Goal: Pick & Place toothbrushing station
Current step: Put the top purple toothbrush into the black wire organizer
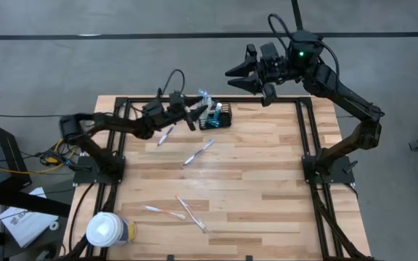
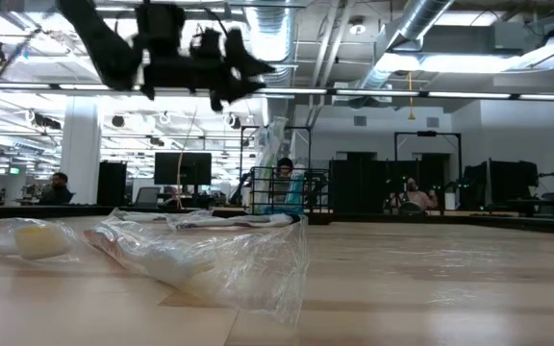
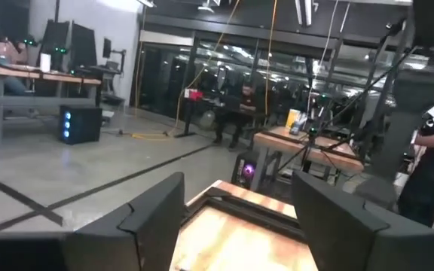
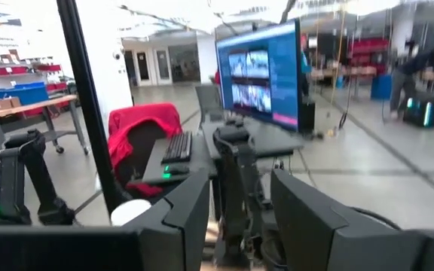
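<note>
The toothbrushing station, a small black wire basket [image 1: 218,117] holding teal tubes and toothbrushes, stands on its base on the wooden table near the far edge; it also shows in the low view [image 2: 291,192]. My left gripper [image 1: 197,114] hovers open just left of it and above the table [image 2: 246,75], with nothing between its fingers [image 3: 239,218]. My right gripper [image 1: 238,78] hangs high beyond the far edge, open and holding nothing [image 4: 239,214].
Several plastic-wrapped toothbrushes lie on the table: one [image 1: 165,135] under the left arm, one [image 1: 198,152] mid-table, two [image 1: 174,212] near the front, close to the low camera [image 2: 200,255]. A white-lidded cup [image 1: 109,230] stands at the near left corner.
</note>
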Controlling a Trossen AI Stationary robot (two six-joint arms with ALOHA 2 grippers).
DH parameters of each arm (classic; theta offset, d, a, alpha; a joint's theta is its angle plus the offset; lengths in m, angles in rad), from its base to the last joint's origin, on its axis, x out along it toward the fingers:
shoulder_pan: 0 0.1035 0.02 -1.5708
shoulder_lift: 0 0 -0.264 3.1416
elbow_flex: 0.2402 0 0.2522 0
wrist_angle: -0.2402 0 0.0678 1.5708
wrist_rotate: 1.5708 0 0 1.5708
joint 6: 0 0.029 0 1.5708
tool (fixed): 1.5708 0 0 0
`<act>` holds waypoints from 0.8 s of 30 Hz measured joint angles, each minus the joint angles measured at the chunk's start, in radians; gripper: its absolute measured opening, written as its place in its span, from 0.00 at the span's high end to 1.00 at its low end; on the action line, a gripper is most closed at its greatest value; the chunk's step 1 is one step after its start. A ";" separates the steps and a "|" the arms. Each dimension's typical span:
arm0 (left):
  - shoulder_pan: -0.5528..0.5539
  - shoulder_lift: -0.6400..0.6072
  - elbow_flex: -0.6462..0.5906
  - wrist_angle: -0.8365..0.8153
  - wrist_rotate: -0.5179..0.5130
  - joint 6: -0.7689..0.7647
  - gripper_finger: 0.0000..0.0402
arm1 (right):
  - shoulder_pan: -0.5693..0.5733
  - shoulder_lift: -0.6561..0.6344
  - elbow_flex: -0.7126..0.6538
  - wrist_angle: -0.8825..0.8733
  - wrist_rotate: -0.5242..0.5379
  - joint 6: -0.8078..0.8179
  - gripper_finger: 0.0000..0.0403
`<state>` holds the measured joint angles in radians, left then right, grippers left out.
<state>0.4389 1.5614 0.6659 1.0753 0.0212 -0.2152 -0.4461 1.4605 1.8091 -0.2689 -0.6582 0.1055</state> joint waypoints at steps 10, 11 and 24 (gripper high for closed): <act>0.002 -0.367 0.001 -0.395 0.012 0.000 0.52 | -0.001 0.000 0.000 0.097 0.000 0.003 0.67; 0.002 -0.391 0.001 -0.426 0.012 -0.012 0.52 | -0.001 0.000 0.000 0.098 0.000 0.011 0.67; -0.025 -0.561 0.001 -1.183 0.017 -0.252 0.53 | 0.086 0.001 -0.001 -0.286 0.172 -0.027 0.67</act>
<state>0.4142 1.0008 0.6666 -0.1080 0.0384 -0.4674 -0.3599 1.4612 1.8084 -0.5553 -0.4864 0.0785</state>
